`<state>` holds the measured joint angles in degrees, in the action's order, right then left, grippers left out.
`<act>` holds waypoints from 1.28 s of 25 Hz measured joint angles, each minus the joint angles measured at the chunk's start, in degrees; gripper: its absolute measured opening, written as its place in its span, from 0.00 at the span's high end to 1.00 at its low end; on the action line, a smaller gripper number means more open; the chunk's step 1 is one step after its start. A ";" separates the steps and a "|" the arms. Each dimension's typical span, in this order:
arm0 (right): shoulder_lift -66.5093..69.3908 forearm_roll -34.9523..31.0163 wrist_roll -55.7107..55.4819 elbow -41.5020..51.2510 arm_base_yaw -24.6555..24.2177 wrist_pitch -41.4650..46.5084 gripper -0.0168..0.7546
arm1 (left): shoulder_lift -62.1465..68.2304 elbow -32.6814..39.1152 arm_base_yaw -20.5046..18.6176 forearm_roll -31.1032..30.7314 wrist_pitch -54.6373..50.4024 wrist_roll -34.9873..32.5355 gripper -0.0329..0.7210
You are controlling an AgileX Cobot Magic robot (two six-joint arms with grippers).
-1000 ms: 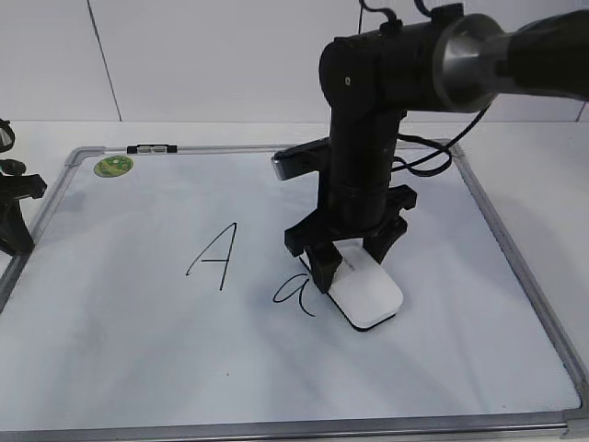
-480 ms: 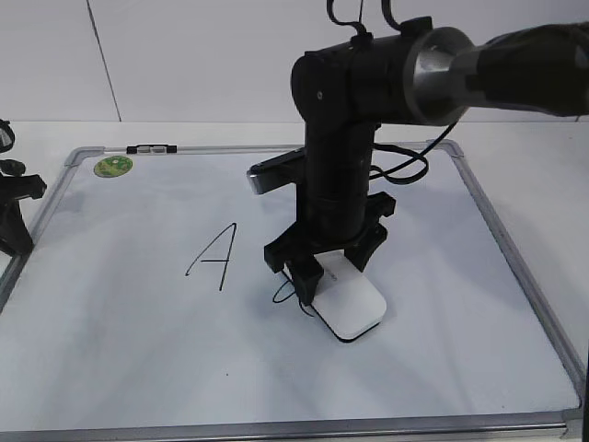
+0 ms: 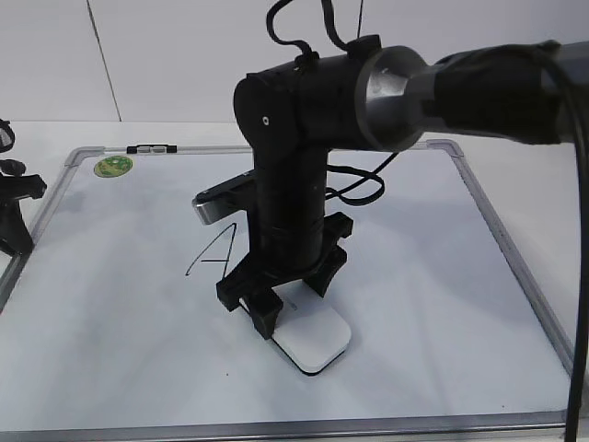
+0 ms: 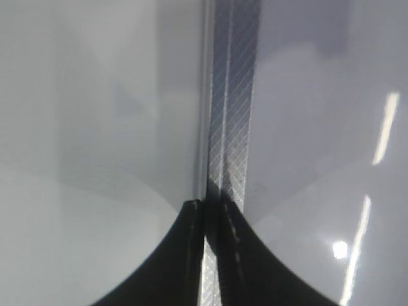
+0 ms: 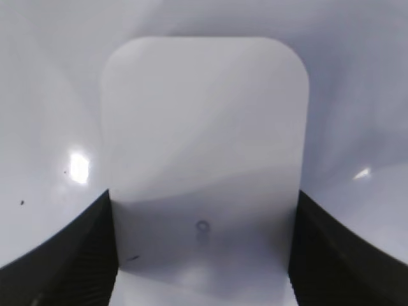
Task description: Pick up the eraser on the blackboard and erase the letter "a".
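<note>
The white eraser [image 3: 313, 340] lies flat on the white blackboard [image 3: 433, 276], and my right gripper [image 3: 290, 308] is shut on it from above. In the right wrist view the eraser [image 5: 204, 140] fills the middle, with the black fingers [image 5: 76, 255] pressed against its two long sides. The small letter "a" does not show; the right gripper and arm cover the spot where it was. Only part of the capital "A" [image 3: 207, 258] shows, just left of the arm. My left gripper [image 4: 207, 207] is shut and empty over the board's grey frame [image 4: 233, 127].
A round green sticker [image 3: 113, 166] and a small black clip [image 3: 152, 147] sit at the board's far left corner. The left arm [image 3: 14, 216] stands at the board's left edge. The right arm's cable [image 3: 368, 184] hangs behind it.
My right gripper has slid the eraser left and toward the front, across the place of the small "a". That letter showed before and no longer shows. The left arm has not moved.
</note>
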<state>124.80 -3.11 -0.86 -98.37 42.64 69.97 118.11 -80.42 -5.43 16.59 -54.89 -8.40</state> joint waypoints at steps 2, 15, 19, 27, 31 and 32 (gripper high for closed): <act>0.00 0.00 0.00 0.00 0.11 0.00 0.27 | 0.00 0.00 0.00 0.00 0.00 0.00 0.94; 0.00 1.43 -2.31 0.00 -0.64 -0.12 0.27 | 0.00 0.00 0.00 0.00 0.00 0.00 0.94; 0.00 0.33 -2.93 0.00 -1.69 -0.12 0.27 | 0.00 0.00 0.00 0.00 0.00 0.00 0.94; 0.00 0.33 -3.46 0.00 -4.48 -0.12 0.27 | 0.00 0.00 0.00 0.00 -0.03 0.00 0.94; 0.00 0.33 -3.66 0.00 -5.63 -0.12 0.27 | 0.00 0.00 0.00 0.00 -0.12 0.00 0.94; 0.00 0.43 -3.66 0.00 -5.91 -0.12 0.27 | 0.00 0.00 0.00 0.00 -0.12 0.00 0.94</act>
<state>124.80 -2.68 -4.52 -98.37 36.73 69.85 118.11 -80.42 -5.43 16.59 -55.02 -8.40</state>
